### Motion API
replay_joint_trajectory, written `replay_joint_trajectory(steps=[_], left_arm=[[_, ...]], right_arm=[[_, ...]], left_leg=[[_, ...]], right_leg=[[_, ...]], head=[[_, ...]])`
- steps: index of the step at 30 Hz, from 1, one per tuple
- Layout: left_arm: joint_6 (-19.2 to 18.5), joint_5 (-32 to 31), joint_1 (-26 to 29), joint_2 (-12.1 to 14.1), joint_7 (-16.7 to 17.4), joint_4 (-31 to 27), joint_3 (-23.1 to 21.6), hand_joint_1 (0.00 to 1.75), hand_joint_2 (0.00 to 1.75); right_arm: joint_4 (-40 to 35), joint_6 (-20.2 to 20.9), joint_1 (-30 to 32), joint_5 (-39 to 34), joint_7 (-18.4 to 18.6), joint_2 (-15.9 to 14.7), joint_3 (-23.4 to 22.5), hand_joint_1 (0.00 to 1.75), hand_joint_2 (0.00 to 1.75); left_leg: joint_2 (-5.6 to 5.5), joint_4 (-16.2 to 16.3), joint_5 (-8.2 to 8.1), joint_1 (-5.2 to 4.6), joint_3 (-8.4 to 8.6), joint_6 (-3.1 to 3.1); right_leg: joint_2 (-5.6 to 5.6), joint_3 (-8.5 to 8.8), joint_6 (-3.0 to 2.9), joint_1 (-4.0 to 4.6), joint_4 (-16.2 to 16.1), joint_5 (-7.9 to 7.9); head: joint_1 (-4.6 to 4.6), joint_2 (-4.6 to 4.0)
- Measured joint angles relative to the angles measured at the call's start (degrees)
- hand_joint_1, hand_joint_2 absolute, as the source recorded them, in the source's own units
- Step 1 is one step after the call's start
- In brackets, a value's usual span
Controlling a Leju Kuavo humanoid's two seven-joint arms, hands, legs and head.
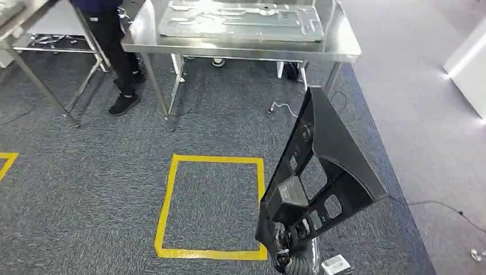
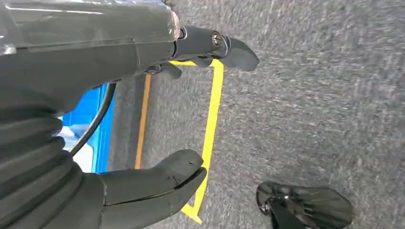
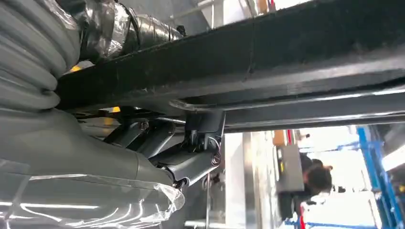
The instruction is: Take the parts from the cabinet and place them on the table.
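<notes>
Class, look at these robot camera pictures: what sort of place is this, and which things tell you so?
Probably a factory-style workshop or robot test floor. A stainless steel table carries a pressed metal panel, yellow tape marks a square on the grey carpet, and the right hand holds a black moulded part.

A table (image 1: 240, 48) stands far ahead with a flat metal panel (image 1: 240, 20) on it. A person (image 1: 112, 34) stands at its left. Nearer, a taped square (image 1: 212, 206) lies on the floor, and just right of it the right hand (image 1: 289, 252) apparently holds up a part (image 1: 321, 172).

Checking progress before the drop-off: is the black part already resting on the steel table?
No. In the head view the black part is held up by the right hand over the carpet, short of the steel table.
</notes>
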Motion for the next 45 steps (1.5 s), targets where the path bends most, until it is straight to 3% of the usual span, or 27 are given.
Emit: replay_joint_trajectory(steps=[2,4,5,7,9,12,13,17,19,22,23,24,25,27,28,29,30,32,34,35,37,38,39,40,41,43,45], left_arm=[[0.0,0.0,-0.3,0.0,0.0,0.0,0.0,0.0,1.75],[0.0,0.0,-0.4,0.1,0.0,0.0,0.1,0.0,1.75],[0.0,0.0,-0.3,0.1,0.1,0.0,0.2,0.0,1.75],[-0.1,0.0,-0.1,0.1,0.3,0.0,0.2,0.0,1.75],[-0.2,0.0,0.2,0.1,0.3,0.0,0.4,0.0,1.75],[-1.0,0.1,0.2,0.4,0.3,0.0,0.5,0.0,1.75],[-1.3,0.1,0.1,0.5,0.4,0.0,0.6,0.0,1.75],[-1.5,0.0,0.0,0.6,0.9,0.0,0.7,0.0,1.75],[-1.5,-0.2,0.1,0.5,0.9,0.0,0.7,0.0,1.75],[-1.5,-0.5,0.2,0.6,1.1,0.0,0.8,0.0,1.75],[-1.5,-0.5,0.2,0.7,1.2,0.0,0.9,0.0,1.75],[-1.5,-0.6,0.3,0.7,1.3,0.0,0.9,0.0,1.75],[-1.6,-0.7,0.4,0.7,1.4,0.0,0.9,0.0,1.75],[-1.6,-0.7,0.4,0.6,1.4,0.0,0.9,0.0,1.75],[-1.6,-0.7,0.6,0.6,1.5,0.0,0.9,0.0,1.75],[-1.6,-0.7,0.3,0.6,1.5,0.0,0.9,0.0,1.75],[-1.6,-0.8,0.1,0.6,1.5,0.0,0.9,0.0,1.75],[-1.6,-0.8,0.3,0.6,1.5,0.0,0.9,0.0,1.75],[-1.6,-0.9,0.1,0.7,1.6,0.0,0.9,0.0,1.75],[-1.6,-0.9,0.0,0.7,1.6,0.0,1.0,0.0,1.75],[-1.6,-1.0,0.1,0.7,1.6,0.0,1.0,0.0,1.75],[-1.6,-1.0,0.2,0.7,1.6,0.0,1.0,0.0,1.75],[-1.6,-1.0,0.4,0.7,1.7,0.0,1.0,0.0,1.75],[-1.6,-1.1,0.6,0.8,1.8,0.0,1.0,0.0,1.75],[-1.6,-1.1,0.6,0.9,1.9,0.0,1.0,0.0,1.75],[-1.6,-1.1,0.7,1.0,2.0,0.0,1.2,0.0,1.75],[-1.7,-1.2,0.7,1.0,2.2,0.0,1.4,0.0,1.75]], right_arm=[[0.0,0.0,0.0,0.0,0.0,0.0,0.0,1.75,1.75],[0.1,0.0,0.1,0.0,0.0,0.2,0.0,1.75,1.75],[0.2,0.0,0.0,0.2,0.0,0.2,0.0,1.75,1.75],[0.3,-0.5,0.0,0.7,0.0,0.3,0.0,1.75,1.75],[0.7,-1.6,0.0,2.2,0.0,0.3,0.0,1.75,1.75],[1.1,-2.3,0.0,3.5,0.0,0.3,0.0,1.75,1.75],[1.2,-2.6,-0.1,3.9,0.0,0.3,0.0,1.75,1.75],[1.6,-3.2,-0.1,4.4,0.0,0.3,0.0,1.75,1.75],[1.7,-3.5,-0.2,4.6,0.0,0.3,0.0,1.75,1.75],[2.2,-4.3,-0.5,5.2,0.0,0.3,0.0,1.75,1.75],[2.4,-4.5,-0.5,5.2,0.0,0.3,0.0,1.75,1.75],[2.5,-4.7,-0.5,5.2,0.0,0.3,0.0,1.75,1.75],[2.6,-4.9,-0.5,5.2,0.0,0.3,0.0,1.75,1.75],[2.7,-5.1,-0.5,5.2,0.0,0.3,0.0,1.75,1.75],[2.8,-5.0,-0.6,5.2,0.0,0.2,0.1,1.75,1.75],[3.0,-5.0,-0.6,5.2,0.1,0.2,0.1,1.75,1.75],[3.0,-5.1,-0.6,5.2,0.0,0.2,0.2,1.75,1.75],[3.1,-5.2,-0.5,5.2,0.1,0.1,0.3,1.75,1.75],[3.1,-5.4,-0.5,5.2,0.1,0.2,0.4,1.75,1.75],[3.1,-5.4,-0.6,5.2,0.1,0.1,0.5,1.75,1.75],[3.2,-5.7,-0.6,5.2,0.2,0.1,0.6,1.75,1.75],[3.3,-6.0,-0.6,5.2,0.2,0.1,0.6,1.75,1.75],[3.4,-6.1,-0.6,5.2,0.4,0.1,0.6,1.75,1.75],[3.5,-6.2,-0.6,5.2,0.6,0.1,0.6,1.75,1.75],[3.6,-6.3,-0.7,5.2,0.9,0.1,0.6,1.75,1.75],[3.8,-6.9,-0.7,5.2,1.2,0.1,0.6,1.75,1.75],[4.2,-8.2,-1.1,5.7,2.6,0.1,0.7,1.75,1.75]], left_leg=[[1.12,-0.3,-0.22,-0.11,0.9,-0.68],[-3.89,3.3,-2.97,0.19,-0.49,-1.07],[-5.11,7.5,-5.06,0.2,-2.58,-1.09],[-5.84,16.5,-8.3,0.19,-7.39,-1.23],[-5.85,16.9,-5.95,0.19,-8.51,-1.14],[-6.37,3.1,2.56,0.16,-3.53,-0.41],[-6.96,1.6,1.07,-0.17,-2.9,-0.02],[-6.73,0.3,1.32,-0.18,-2.29,1.45],[-6.53,0.0,1.34,0.01,-1.22,2.03],[-6.07,0.1,0.71,-0.01,-0.73,2.29],[-5.94,0.1,0.41,0.0,-0.44,2.22],[-5.92,0.1,0.05,0.05,0.05,2.06],[-5.91,0.1,-0.44,0.1,0.73,1.92],[-5.75,0.1,-1.66,0.23,2.48,1.46],[-5.62,-0.1,-2.09,0.31,2.59,1.23],[-5.63,-0.1,-2.24,0.25,2.8,0.88],[-5.56,-0.5,-2.49,0.25,2.54,0.32],[-5.43,-0.4,-2.11,0.15,3.98,-0.49],[-5.74,3.4,-1.9,0.43,2.51,-0.68],[-5.82,7.5,-2.21,0.43,0.13,-0.73],[-5.83,15.5,-6.19,0.42,-5.64,-0.92],[-5.84,17.6,-8.36,0.42,-7.77,-0.99],[-5.84,17.6,-9.03,0.41,-8.86,-0.91],[-5.86,15.9,-8.37,0.36,-9.15,-0.73],[-5.87,12.0,-5.39,0.24,-8.64,-0.34],[-5.94,3.6,3.78,-0.27,-7.41,0.74],[-6.55,3.6,2.51,-0.68,-7.44,0.8]], right_leg=[[1.47,0.13,-0.7,-0.34,-0.7,0.26],[2.45,0.72,-1.47,-0.84,-1.3,0.58],[2.96,0.68,-1.61,-0.84,-1.3,0.56],[4.0,0.68,-1.89,-0.65,-1.1,0.38],[5.19,0.87,-1.97,-0.56,-0.9,0.15],[6.06,1.44,-1.45,-0.57,-0.4,-0.78],[6.06,1.45,-1.07,-0.3,-0.2,-1.06],[6.26,1.62,0.36,-0.39,0.5,-0.33],[4.53,0.82,0.95,-0.54,2.7,-1.89],[3.84,-5.8,1.68,-1.12,14.3,-7.6],[3.78,-7.5,1.94,-1.26,16.7,-8.02],[3.62,-8.0,2.15,-1.42,16.4,-6.94],[3.49,-7.19,2.14,-1.57,13.6,-4.5],[3.01,-3.11,1.92,-1.64,3.1,1.62],[2.53,-2.59,1.54,-1.43,1.7,1.97],[2.25,-3.46,1.18,-0.8,1.0,0.44],[2.36,-3.04,0.43,-0.54,1.2,1.14],[2.77,-2.5,-0.53,-0.66,0.8,0.78],[2.97,-0.51,-1.26,-0.94,-0.2,0.49],[2.94,0.04,-1.71,-0.91,-0.4,0.18],[3.13,1.07,-2.03,-0.74,-0.4,-0.81],[3.43,1.73,-2.09,-0.64,-0.4,-1.36],[3.73,2.49,-2.09,-0.56,-0.4,-1.9],[4.02,3.33,-2.05,-0.49,-0.4,-2.46],[4.21,4.41,-1.94,-0.4,-0.4,-3.19],[4.21,5.38,-1.73,-0.39,-0.5,-4.45],[4.66,6.0,-0.86,-0.1,-0.1,-5.48]], head=[[-0.02,0.0],[-0.09,0.0],[-0.07,0.0],[-0.04,0.0],[-0.07,0.0],[-0.07,0.0],[-0.04,0.0],[-0.06,0.0],[0.02,0.0],[-0.02,0.0],[0.0,0.0],[0.0,-0.02],[0.0,0.0],[0.0,0.0],[-0.02,-0.02],[-0.13,0.0],[-0.04,0.0],[-0.04,0.0],[-0.02,0.0],[-0.07,0.0],[-0.07,0.0],[-0.04,0.0],[-0.07,0.0],[-0.04,0.0],[-0.07,0.0],[-0.04,0.0],[-0.11,0.0]])
